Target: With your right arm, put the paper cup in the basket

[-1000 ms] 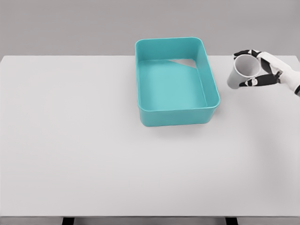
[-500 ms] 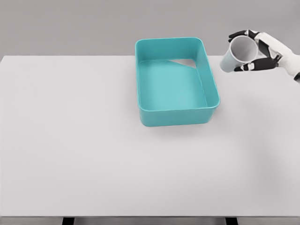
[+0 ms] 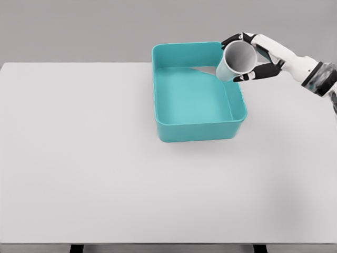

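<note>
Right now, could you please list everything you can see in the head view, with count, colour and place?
Basket: one, teal, rectangular and open-topped, on the table just right of the middle toward the far edge; nothing lies inside it.
Paper cup: one, white, tilted with its mouth toward the camera, held in the air at the basket's far right corner.
Table: one, white, filling most of the view.
Wall: grey, behind the table.
Right hand: one, white with black joints, its arm coming in from the right edge; fingers wrapped around the paper cup.
Left arm: not in view.
</note>
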Tool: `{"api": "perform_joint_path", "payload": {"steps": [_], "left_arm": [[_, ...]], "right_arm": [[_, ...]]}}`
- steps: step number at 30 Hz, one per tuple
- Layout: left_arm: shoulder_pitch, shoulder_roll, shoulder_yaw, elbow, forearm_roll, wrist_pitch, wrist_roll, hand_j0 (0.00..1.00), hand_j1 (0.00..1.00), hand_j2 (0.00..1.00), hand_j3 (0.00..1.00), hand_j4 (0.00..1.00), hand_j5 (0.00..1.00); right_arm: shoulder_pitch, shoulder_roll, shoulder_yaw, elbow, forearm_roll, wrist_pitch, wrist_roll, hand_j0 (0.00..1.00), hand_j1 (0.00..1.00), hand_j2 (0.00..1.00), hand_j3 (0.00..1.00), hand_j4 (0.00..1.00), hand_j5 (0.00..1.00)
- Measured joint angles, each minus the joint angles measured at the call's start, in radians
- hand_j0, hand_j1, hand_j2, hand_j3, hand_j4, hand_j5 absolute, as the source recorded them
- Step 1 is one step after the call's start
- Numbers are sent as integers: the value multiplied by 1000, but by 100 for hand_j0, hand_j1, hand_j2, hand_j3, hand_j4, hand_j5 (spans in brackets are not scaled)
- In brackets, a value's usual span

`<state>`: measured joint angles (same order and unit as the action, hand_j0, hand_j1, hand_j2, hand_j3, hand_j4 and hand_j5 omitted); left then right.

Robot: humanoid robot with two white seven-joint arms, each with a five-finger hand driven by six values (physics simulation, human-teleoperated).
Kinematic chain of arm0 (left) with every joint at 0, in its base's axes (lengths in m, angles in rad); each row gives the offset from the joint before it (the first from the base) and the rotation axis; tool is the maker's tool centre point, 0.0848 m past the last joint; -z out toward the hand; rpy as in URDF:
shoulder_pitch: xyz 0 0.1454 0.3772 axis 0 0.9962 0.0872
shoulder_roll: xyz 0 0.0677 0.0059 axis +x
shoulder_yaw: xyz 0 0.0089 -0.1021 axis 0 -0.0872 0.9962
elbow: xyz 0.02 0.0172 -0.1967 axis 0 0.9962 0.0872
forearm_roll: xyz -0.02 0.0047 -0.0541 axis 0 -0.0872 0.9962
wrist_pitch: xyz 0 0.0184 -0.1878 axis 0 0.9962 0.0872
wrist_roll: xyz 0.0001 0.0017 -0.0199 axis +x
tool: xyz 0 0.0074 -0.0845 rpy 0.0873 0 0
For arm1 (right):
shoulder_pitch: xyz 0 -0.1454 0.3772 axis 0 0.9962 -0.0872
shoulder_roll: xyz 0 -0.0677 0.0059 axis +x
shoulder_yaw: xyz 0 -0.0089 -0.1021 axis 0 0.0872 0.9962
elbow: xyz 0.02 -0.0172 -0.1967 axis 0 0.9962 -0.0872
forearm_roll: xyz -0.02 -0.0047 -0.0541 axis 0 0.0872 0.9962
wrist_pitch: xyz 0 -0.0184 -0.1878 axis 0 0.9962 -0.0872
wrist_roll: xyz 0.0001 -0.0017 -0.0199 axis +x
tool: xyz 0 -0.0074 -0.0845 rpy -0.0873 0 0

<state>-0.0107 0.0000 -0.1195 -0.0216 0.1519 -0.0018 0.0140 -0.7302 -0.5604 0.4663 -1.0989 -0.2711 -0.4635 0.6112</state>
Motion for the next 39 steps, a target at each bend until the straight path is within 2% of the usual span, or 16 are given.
{"api": "perform_joint_path", "payload": {"steps": [6,12,16,26,34,36,37,38,39], "left_arm": [[0,0,0,0,0,0,0,100,100,100,100,100,100],[0,0,0,0,0,0,0,100,100,100,100,100,100],[0,0,0,0,0,0,0,100,100,100,100,100,100],[0,0,0,0,0,0,0,100,100,100,100,100,100],[0,0,0,0,0,0,0,100,100,100,100,100,100],[0,0,0,0,0,0,0,100,100,100,100,100,100],[0,0,0,0,0,0,0,100,100,100,100,100,100],[0,0,0,0,0,0,0,100,100,100,100,100,100],[0,0,0,0,0,0,0,100,100,100,100,100,100]], "right_arm": [[-2,79,-9,4,132,2,0,70,70,70,70,70,70],[-15,142,-13,-6,334,18,1,71,71,71,71,71,71],[-31,173,-14,-39,486,50,0,72,72,72,72,72,72],[-34,202,-9,-188,822,203,0,73,73,73,73,73,73],[-34,273,55,-213,1028,247,0,73,73,73,73,73,73],[-34,280,64,-215,1070,254,0,76,76,76,76,76,76],[-34,282,67,-217,1084,266,0,83,83,83,83,83,83],[-35,282,69,-218,1094,277,0,100,100,100,100,100,100],[-35,282,69,-220,1101,284,0,100,100,100,100,100,100]]}}
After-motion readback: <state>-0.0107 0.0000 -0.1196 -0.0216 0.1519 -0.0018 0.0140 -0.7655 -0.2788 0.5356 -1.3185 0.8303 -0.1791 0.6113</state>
